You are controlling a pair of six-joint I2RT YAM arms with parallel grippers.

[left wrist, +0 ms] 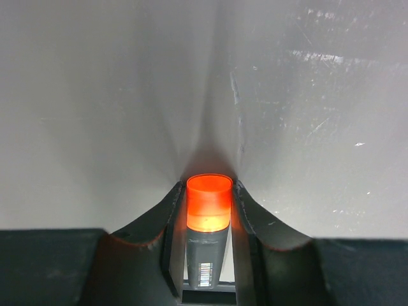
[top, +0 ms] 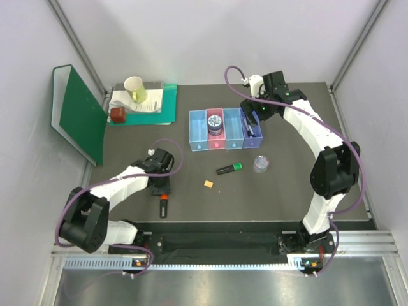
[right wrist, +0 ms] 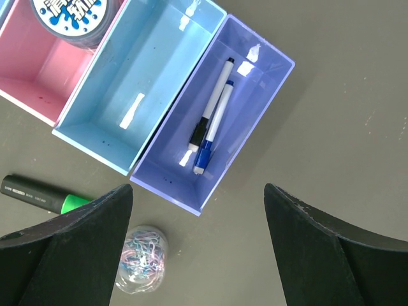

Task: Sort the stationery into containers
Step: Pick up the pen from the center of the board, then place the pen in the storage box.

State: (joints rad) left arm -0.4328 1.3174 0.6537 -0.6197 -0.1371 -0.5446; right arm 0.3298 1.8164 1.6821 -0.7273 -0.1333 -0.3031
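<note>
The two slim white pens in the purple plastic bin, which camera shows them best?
The right wrist view: the two slim white pens lie side by side in the purple plastic bin, one black-capped, one blue-capped. The top external view shows them only as a dark streak in that bin. The left wrist view misses them.

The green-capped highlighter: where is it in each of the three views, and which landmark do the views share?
Top external: the green-capped highlighter lies near the middle, in front of the bins.
Left wrist: not in it.
Right wrist: low at the left edge, its cap pointing right.
Shared landmark: the clear tub of paper clips, close to the green cap in both.
</note>
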